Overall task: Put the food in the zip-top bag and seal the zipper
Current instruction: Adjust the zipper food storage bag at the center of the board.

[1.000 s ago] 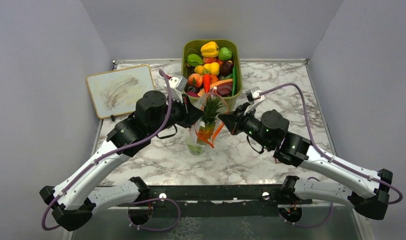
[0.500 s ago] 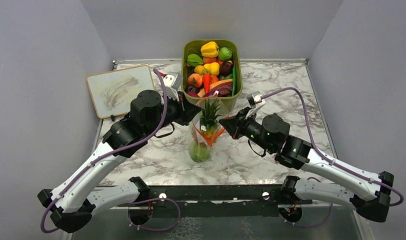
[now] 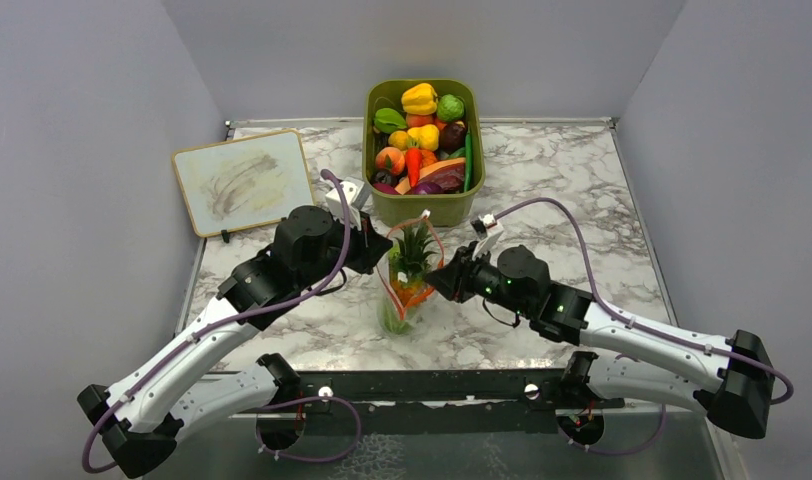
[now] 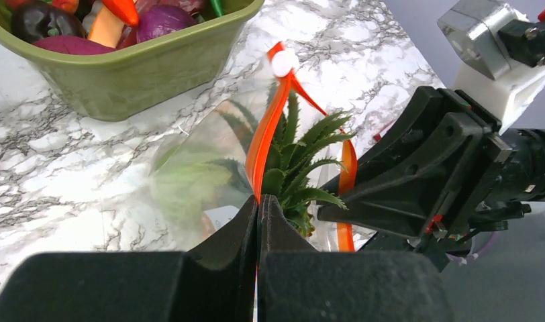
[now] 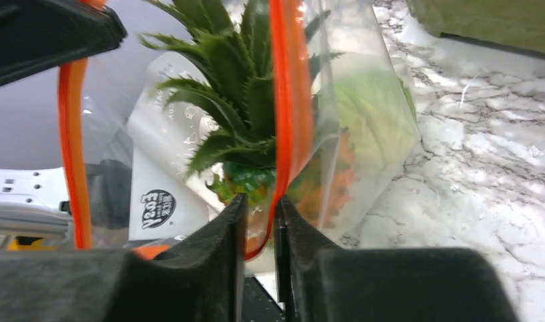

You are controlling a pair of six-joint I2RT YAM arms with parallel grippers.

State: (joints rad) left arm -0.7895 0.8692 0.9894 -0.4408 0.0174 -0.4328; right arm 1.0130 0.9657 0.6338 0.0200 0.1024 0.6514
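Two hands are on the zip-top bag (image 3: 400,300), one at each side of its mouth, and it hangs upright between them over the marbled bench (image 3: 552,180), just in front of the olive-green bin (image 3: 422,210) heaped with toy produce. From above I cannot tell whether the bag's bottom touches the bench.

My left hand (image 4: 258,201) is fully closed. Its two fingers meet on the zipper (image 4: 266,134), which rises out of the pinch to a small white slider (image 4: 281,62) at the far end of the mouth.

My right hand (image 5: 261,201) has its fingers a narrow slit apart, with the other run of the orange-red strip dropping down between them. I cannot tell whether the pads are pressing on it or only flanking it.

The mouth gapes in a loop, unsealed. Inside, the orange bumpy fruit (image 5: 337,181) sits upright, its spiky green leafy top (image 5: 236,80) reaching up to the mouth between the two runs of the strip. Something light green (image 3: 392,320) lies at the bottom of the bag beneath it. A white label (image 5: 159,198) shows on the bag's wall toward the left arm.

A small whiteboard (image 3: 242,180) lies at the bench's far left corner, well apart from the bag.
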